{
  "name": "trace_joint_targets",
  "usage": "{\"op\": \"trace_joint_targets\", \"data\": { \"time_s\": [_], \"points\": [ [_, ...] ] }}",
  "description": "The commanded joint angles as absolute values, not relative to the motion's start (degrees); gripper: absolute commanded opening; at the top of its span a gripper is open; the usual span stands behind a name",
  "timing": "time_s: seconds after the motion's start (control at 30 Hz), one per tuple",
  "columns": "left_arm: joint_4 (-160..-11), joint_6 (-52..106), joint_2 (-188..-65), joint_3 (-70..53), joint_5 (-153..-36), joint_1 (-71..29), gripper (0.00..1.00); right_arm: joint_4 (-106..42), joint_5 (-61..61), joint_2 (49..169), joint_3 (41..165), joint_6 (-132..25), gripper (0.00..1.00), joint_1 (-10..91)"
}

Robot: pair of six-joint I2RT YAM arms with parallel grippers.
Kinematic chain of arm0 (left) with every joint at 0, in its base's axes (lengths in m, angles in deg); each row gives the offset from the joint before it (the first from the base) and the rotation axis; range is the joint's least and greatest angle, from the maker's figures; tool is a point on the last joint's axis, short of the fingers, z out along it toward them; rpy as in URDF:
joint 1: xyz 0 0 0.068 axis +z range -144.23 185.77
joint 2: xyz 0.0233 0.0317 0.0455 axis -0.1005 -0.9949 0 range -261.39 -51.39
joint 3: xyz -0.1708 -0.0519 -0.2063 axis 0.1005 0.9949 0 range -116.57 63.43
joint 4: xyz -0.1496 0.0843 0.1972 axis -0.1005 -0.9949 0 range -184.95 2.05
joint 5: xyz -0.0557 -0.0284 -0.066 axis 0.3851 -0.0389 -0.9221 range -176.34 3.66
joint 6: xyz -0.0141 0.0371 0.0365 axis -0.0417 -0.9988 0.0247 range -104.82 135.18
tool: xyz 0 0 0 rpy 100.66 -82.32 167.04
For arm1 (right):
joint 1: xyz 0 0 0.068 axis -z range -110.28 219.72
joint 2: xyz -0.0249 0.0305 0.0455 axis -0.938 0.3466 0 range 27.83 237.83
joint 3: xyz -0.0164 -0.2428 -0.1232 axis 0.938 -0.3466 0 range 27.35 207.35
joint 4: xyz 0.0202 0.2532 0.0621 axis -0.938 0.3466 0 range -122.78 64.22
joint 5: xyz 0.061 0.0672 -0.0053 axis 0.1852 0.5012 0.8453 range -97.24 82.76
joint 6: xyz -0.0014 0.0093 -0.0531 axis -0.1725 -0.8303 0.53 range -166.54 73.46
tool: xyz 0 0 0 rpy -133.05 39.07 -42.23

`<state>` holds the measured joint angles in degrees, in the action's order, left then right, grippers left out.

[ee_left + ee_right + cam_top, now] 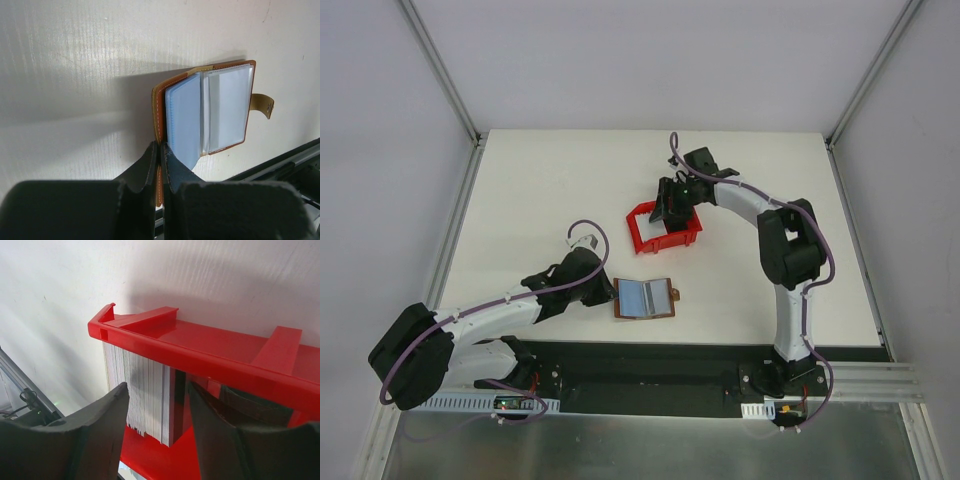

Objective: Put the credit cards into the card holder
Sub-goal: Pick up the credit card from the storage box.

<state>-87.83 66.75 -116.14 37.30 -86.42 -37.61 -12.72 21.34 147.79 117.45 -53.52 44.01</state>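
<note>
The card holder (pixel 646 298) lies open near the table's front edge, brown cover down, its pale blue and clear sleeves (pixel 207 112) facing up. My left gripper (pixel 161 149) is shut on the brown cover's left edge (pixel 618 296). The credit cards (pixel 145 392) stand on edge as a thick whitish stack inside the red bin (pixel 200 357). My right gripper (pixel 159 395) is open and reaches down into the bin (pixel 640 232), one finger over the cards and the other past the end of the stack. From above, a patch of the cards (pixel 657 237) shows under the right gripper (pixel 671 212).
The holder's tan clasp strap (pixel 263 104) sticks out on its right side. The black base rail (pixel 650 365) runs just in front of the holder. Metal frame posts (pixel 450 80) stand at the table's back corners.
</note>
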Motion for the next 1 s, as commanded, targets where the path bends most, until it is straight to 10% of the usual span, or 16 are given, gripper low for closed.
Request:
{"op": "trace_joint_targets", "data": {
  "time_s": [0.0, 0.97],
  "points": [
    [-87.77, 65.54, -116.16, 35.75, -87.75, -36.86, 0.00, -12.65, 24.93, 146.31, 119.02, -53.22, 0.50, 43.97],
    [-87.77, 65.54, -116.08, 35.84, -88.10, -36.86, 0.00, -12.13, 19.32, 140.86, 117.17, -52.52, 0.08, 44.76]
  ]
}}
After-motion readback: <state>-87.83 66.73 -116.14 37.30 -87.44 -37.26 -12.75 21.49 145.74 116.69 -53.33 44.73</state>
